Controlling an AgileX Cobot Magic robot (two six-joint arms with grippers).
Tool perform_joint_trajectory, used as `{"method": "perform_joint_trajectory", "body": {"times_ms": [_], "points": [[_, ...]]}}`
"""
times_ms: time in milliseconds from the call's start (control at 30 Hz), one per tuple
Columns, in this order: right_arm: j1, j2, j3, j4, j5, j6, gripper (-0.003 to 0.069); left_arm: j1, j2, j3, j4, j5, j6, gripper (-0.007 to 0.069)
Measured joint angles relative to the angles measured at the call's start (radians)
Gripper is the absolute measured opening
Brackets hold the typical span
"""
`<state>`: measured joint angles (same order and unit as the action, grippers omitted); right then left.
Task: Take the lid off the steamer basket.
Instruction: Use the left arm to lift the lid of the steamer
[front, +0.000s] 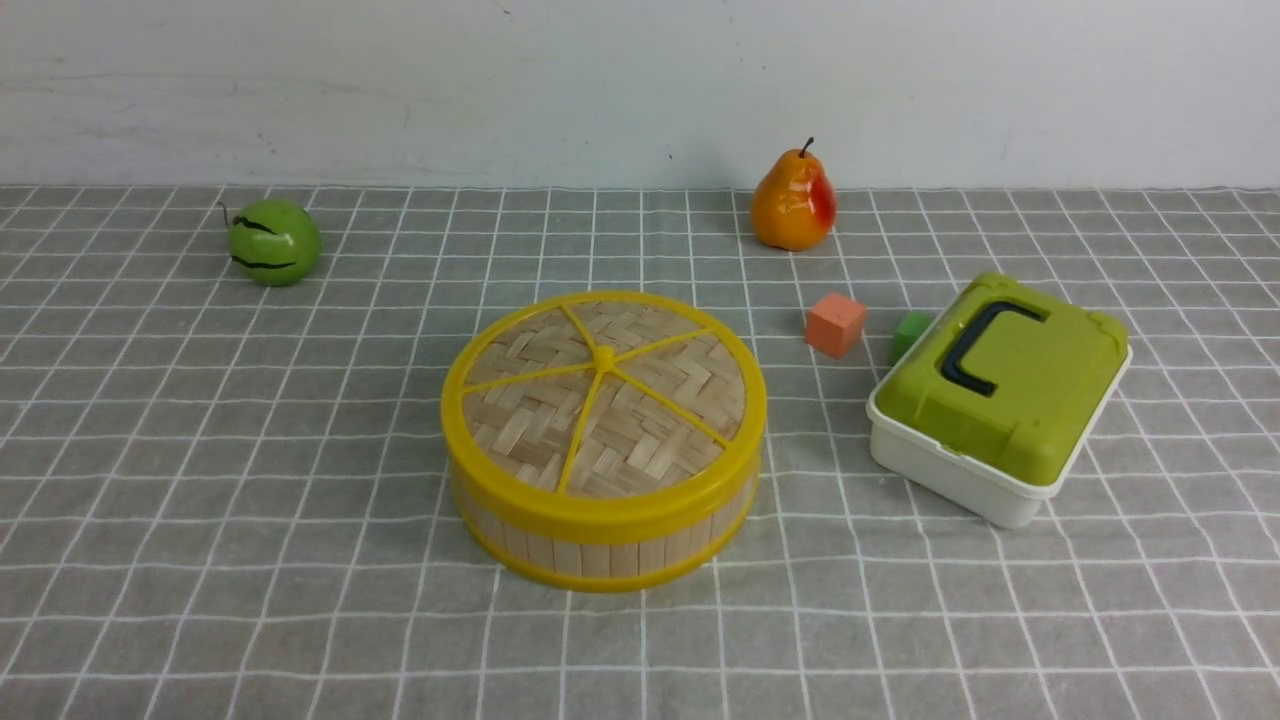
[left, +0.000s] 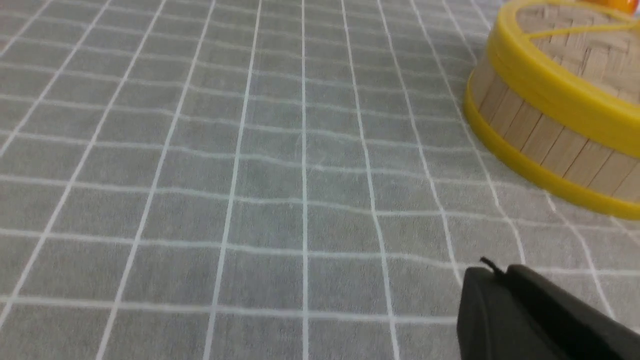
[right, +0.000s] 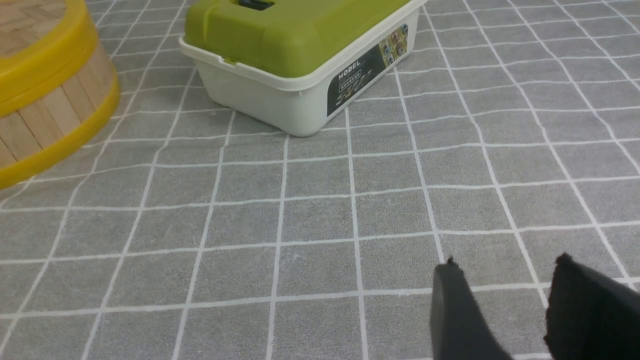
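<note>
The lid (front: 603, 395), woven bamboo with a yellow rim and yellow spokes, sits closed on the steamer basket (front: 600, 545) in the middle of the table. The basket also shows in the left wrist view (left: 545, 137) and in the right wrist view (right: 47, 112). My left gripper (left: 495, 272) is shut and empty, over bare cloth well short of the basket. My right gripper (right: 507, 262) is open and empty, over bare cloth near the white box. Neither arm shows in the front view.
A white box with a green top and black handle (front: 1000, 395) stands right of the basket, also in the right wrist view (right: 300, 55). An orange cube (front: 835, 324) and a green cube (front: 910, 335) lie behind it. A pear (front: 793, 203) and a small watermelon (front: 273, 241) stand at the back.
</note>
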<state>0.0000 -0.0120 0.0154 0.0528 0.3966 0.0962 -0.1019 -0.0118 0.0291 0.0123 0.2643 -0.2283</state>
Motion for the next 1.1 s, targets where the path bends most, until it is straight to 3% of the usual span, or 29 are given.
{"method": "perform_joint_trajectory", "body": {"times_ms": [333,500,733,833,933,1067,1100], "points": [[0.0,0.0,0.0,0.0,0.0,0.0,0.0241,0.0,0.0,0.0,0.006,-0.589,0.0,0.0029],[0.0,0.0,0.0,0.0,0.0,0.0,0.0241,0.0,0.0,0.0,-0.052,-0.764,-0.003,0.0029],[0.0,0.0,0.0,0.0,0.0,0.0,0.0241,0.0,0.0,0.0,-0.11,-0.777,-0.076,0.003],[0.0,0.0,0.0,0.0,0.0,0.0,0.0241,0.0,0.003,-0.008,-0.215,-0.757,-0.131,0.0032],[0.0,0.0,0.0,0.0,0.0,0.0,0.0241,0.0,0.055,-0.089,-0.348,-0.699,-0.102,0.0033],[0.0,0.0,0.0,0.0,0.0,0.0,0.0241,0.0,0.205,-0.308,-0.486,-0.631,0.143,0.0034],[0.0,0.0,0.0,0.0,0.0,0.0,0.0241,0.0,0.299,-0.431,-0.531,-0.604,0.276,0.0034]]}}
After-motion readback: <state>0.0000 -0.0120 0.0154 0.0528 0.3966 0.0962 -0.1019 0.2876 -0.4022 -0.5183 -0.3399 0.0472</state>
